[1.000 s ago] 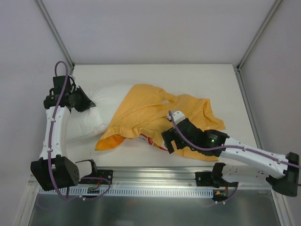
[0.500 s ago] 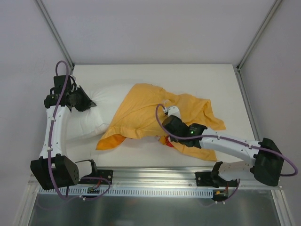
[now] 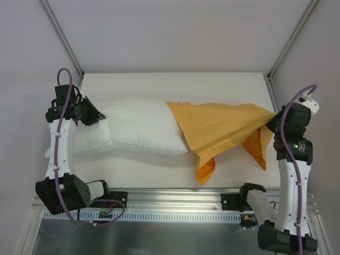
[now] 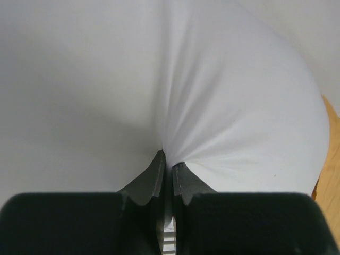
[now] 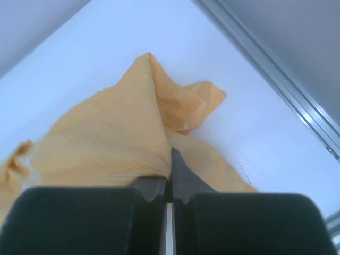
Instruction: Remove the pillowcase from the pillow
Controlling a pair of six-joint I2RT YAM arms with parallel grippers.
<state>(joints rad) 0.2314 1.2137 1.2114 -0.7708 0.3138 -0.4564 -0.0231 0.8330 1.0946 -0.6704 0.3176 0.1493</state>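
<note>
Left hand (image 3: 99, 115) pinched tight on the left end of the pillow (image 3: 135, 127), right hand (image 3: 272, 123) clamped on the orange pillowcase (image 3: 223, 126) out at the right edge of the bench (image 3: 212, 84): a proper tug-of-war! The pillow lies across the left and middle of the bench, mostly bare white. The case stretches from its right end to the right hand, one flap drooping towards the near side.

By my reckoning the strip is nearly done. To finish well, the left anchors firm while the right pulls level and straight rightward, in line with the pillow, so the cloth slides off rather than dragging it along (room on that side looks short, mind).

Overhead shows the overlap at the pillow's right end, though I cannot tell whether a corner sits inside. The left wrist view adds white cloth puckering into closed fingers (image 4: 159, 172). The right wrist view shows orange fabric caught between shut fingers (image 5: 179, 183), a metal rail (image 5: 276, 69) just beyond.
</note>
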